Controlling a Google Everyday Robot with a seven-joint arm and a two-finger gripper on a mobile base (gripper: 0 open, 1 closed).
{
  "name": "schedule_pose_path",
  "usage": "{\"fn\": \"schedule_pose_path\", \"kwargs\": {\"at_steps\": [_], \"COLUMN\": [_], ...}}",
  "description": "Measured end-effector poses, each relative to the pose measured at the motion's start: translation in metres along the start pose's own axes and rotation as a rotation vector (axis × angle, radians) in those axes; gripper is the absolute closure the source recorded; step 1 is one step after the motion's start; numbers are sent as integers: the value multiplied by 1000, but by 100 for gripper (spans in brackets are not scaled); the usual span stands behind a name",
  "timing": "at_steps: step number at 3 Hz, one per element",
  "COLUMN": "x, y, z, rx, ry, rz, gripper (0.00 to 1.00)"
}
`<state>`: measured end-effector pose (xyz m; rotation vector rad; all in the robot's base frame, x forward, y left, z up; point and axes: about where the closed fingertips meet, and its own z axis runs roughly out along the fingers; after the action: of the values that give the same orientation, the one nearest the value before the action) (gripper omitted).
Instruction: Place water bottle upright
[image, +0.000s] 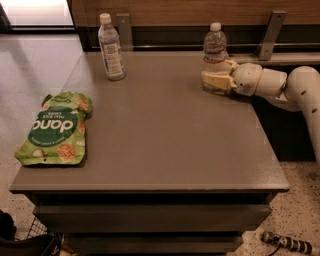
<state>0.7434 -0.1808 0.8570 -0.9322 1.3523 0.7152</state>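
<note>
The water bottle (215, 45), small, clear and ribbed with a white cap, stands upright near the back right of the grey table (165, 145). My gripper (215, 80) reaches in from the right and is shut on the bottle's lower half, with the near cream finger across its front. The bottle's base is at the table top, partly hidden by the fingers. The white arm (280, 82) runs off to the right past the table edge.
A taller bluish bottle with a white printed label (111, 47) stands at the back left. A green snack bag (54, 127) lies flat at the left edge. A wooden wall with metal brackets (270, 35) runs behind the table.
</note>
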Motion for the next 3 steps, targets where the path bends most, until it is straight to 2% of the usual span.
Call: {"fn": "schedule_pose_path", "kwargs": {"at_steps": [2,3], "x": [0,0], "y": [1,2], "z": [2,5], "rx": [-2,-7], "ry": [-1,-2], "rz": [0,1], "gripper": [96,74]}}
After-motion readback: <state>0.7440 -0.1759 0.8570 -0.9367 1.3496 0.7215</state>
